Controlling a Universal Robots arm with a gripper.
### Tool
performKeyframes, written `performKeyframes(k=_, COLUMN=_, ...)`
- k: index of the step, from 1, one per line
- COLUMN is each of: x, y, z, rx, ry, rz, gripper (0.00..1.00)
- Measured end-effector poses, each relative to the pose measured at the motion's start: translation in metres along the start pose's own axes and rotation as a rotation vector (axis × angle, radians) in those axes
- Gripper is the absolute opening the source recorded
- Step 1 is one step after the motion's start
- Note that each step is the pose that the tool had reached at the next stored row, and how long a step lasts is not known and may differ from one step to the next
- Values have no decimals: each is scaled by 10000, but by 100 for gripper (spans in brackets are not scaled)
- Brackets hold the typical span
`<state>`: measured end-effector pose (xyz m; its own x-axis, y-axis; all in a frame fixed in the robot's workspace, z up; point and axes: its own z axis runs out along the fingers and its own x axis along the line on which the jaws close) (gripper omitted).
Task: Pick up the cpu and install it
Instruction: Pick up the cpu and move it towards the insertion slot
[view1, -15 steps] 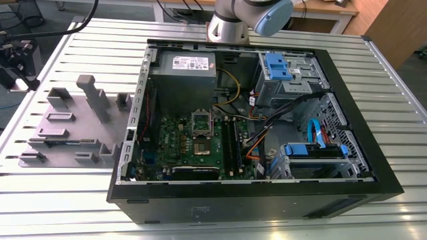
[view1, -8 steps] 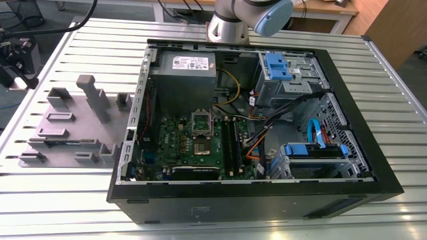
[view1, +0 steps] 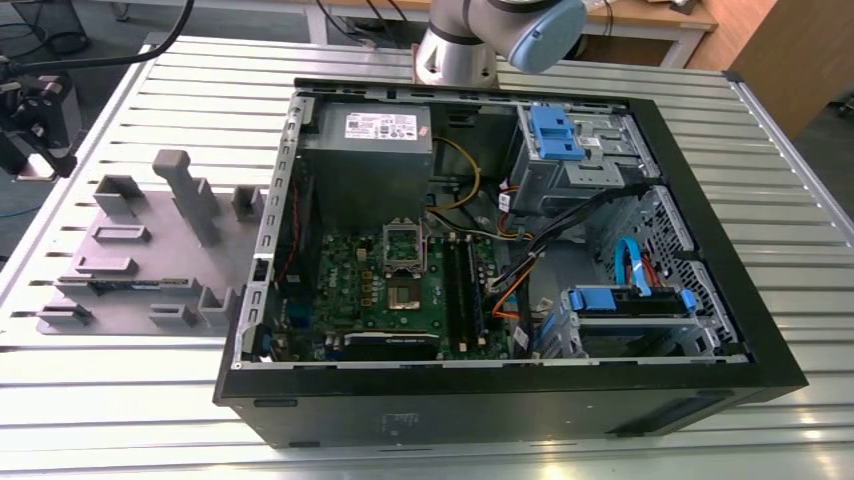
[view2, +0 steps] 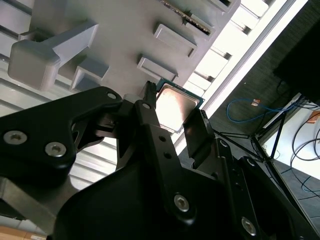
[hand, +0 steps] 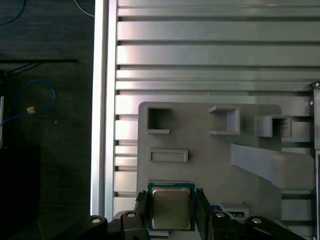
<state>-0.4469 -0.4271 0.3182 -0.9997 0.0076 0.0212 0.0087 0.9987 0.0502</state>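
In both wrist views the cpu (hand: 171, 207) (view2: 176, 109), a small square chip with a pale metal top and a green rim, sits between the two black fingers of my gripper (hand: 171, 199) (view2: 174, 102). One finger (hand: 141, 204) presses on each side of it, so the gripper is shut on the chip. The chip hangs well above the grey fixture plate (hand: 210, 165) and looks large against the plate's pockets. In the exterior view the green board (view1: 360, 290) lies inside the open computer case, with its dark socket frame (view1: 404, 262) standing open.
The black computer case (view1: 507, 400) lies on a ribbed aluminium table (view1: 801, 230), beside the grey fixture plate (view1: 134, 250) with its upright blocks. Cables, drive cages (view1: 627, 320) and a power supply (view1: 374, 140) crowd the case. The arm's base (view1: 461, 45) stands behind the case.
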Motion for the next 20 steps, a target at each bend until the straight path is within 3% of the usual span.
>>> performKeyframes(k=6, x=0, y=2, z=-28, rx=-6, ry=1, rz=0, gripper=47)
performKeyframes(k=20, x=5, y=12, z=-234, rx=-24, ry=1, rz=0, gripper=47)
